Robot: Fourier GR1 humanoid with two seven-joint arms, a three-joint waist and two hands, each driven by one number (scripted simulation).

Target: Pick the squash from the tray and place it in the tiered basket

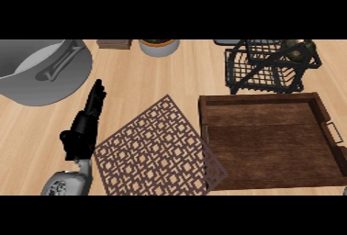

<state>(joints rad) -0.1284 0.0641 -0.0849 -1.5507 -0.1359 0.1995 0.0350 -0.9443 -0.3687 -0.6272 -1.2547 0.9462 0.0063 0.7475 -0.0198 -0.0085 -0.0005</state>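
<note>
A dark green squash (299,49) lies in the upper tier of the black wire tiered basket (267,69) at the back right. In front of the basket, the brown wooden tray (271,142) holds nothing. My left hand (82,128) rests at the left, open, its fingers straight and pointing away from me, touching nothing. My right hand does not show in the head view.
A large grey pot (37,73) with a handle stands at the back left. A brown patterned mat (159,147) lies between my left hand and the tray. At the back edge are a white planter (159,47) and a small brown box (114,44).
</note>
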